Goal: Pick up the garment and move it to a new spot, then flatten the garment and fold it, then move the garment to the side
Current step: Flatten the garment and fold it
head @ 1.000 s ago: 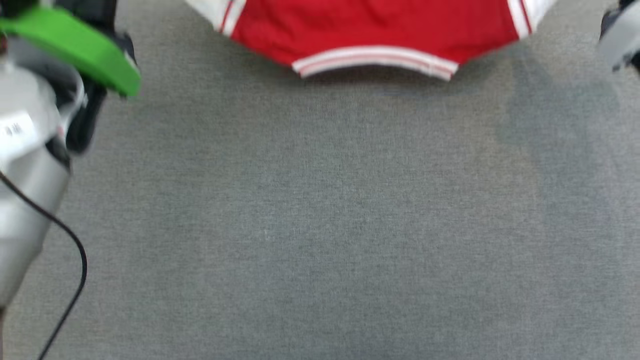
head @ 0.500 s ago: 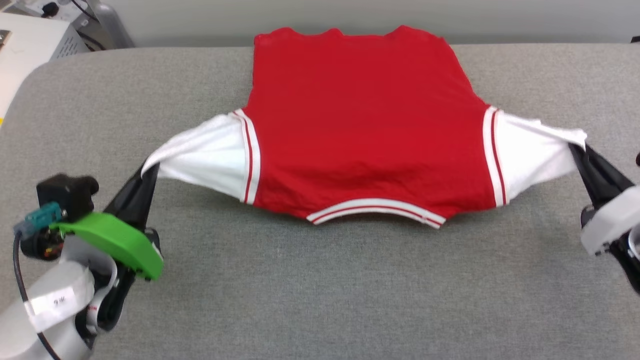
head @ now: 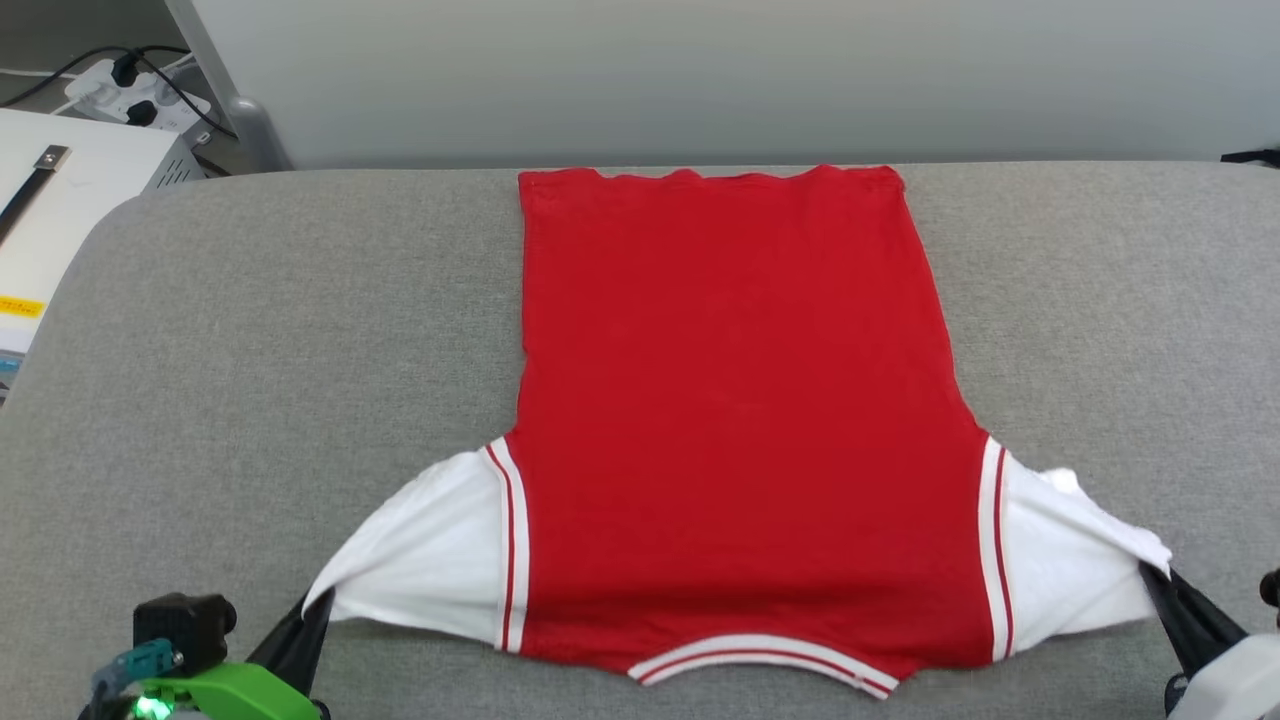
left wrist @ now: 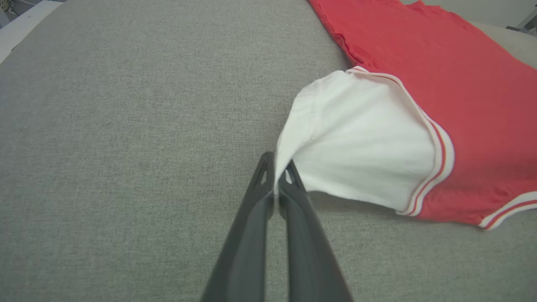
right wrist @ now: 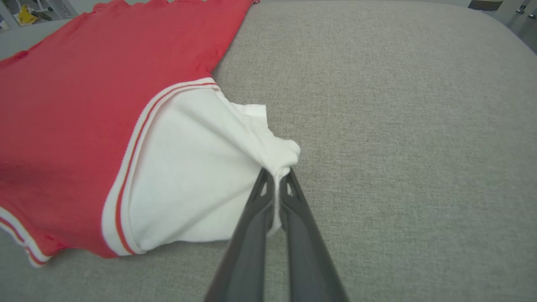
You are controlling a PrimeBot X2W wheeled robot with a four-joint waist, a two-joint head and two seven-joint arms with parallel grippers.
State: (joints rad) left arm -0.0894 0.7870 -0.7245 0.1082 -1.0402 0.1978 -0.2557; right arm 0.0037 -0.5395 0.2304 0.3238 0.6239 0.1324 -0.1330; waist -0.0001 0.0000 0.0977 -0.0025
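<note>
At garment [head: 730,400] sleeves | left fingers [left wrist: 251,226] pinch one | right fingers [right wrist: 251,226] pinch other

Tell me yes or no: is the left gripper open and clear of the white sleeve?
No. The left wrist view shows the left gripper shut on the edge of the white sleeve of the shirt.

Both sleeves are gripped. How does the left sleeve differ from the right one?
The left sleeve is stretched smooth to a neat point; the right sleeve is bunched, with a loose flap near the grip. The left hand pinches a thin edge; the right hand pinches a thin edge too. Both sleeves are white, each pulled outward by a shut hand.
</note>
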